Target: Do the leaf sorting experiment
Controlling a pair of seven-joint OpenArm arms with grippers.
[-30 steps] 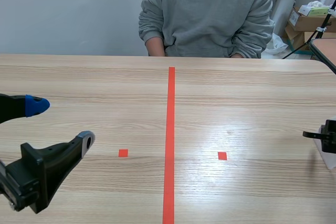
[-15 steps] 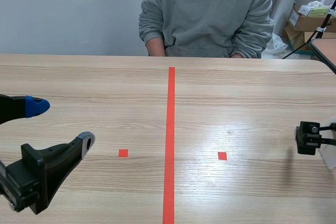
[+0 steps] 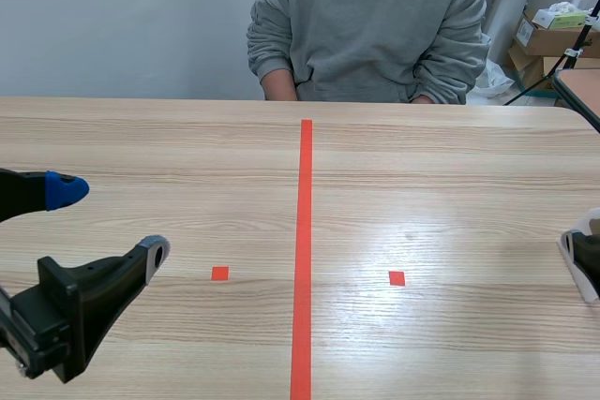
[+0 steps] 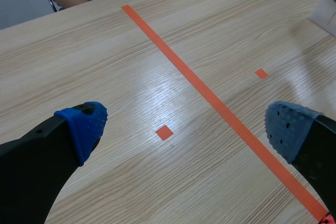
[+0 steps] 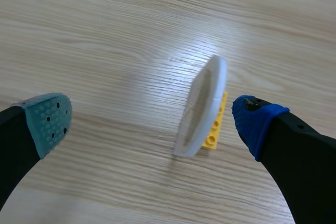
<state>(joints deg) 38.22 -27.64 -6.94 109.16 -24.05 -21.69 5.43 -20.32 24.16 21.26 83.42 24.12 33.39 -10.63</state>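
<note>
**Scene view.** The left gripper (image 3: 108,222) hangs well above the left half of the table (image 3: 422,166) with its fingers spread wide and nothing between them. This is probably a ready posture on its own side of the tape line (image 3: 306,231). A white leaf card stands at the table's right edge, only partly in view. A person (image 3: 370,25) sits across the table with their forearms at its far edge. You will find little of the leaf in this view.

**Left wrist view.** Both pads are far apart. Only bare wood and the tape marks lie ahead of them. The leaf card shows as a pale corner, well apart from this gripper.

**Right wrist view.** The right gripper (image 5: 152,121) is fully spread and empty. The leaf card stands upright ahead of the fingers, nearer the blue-padded one, and has a yellow brick (image 5: 213,129) at its foot. The prop likely keeps the rim off the wood so that a finger can slip under it.

**Count.**
- Grippers: two
- Leaf card: one
- Brick: one
- Person: one
- Tape line: one
- Tape squares (image 3: 219,274): two
- Leaves: one, on the card
</note>
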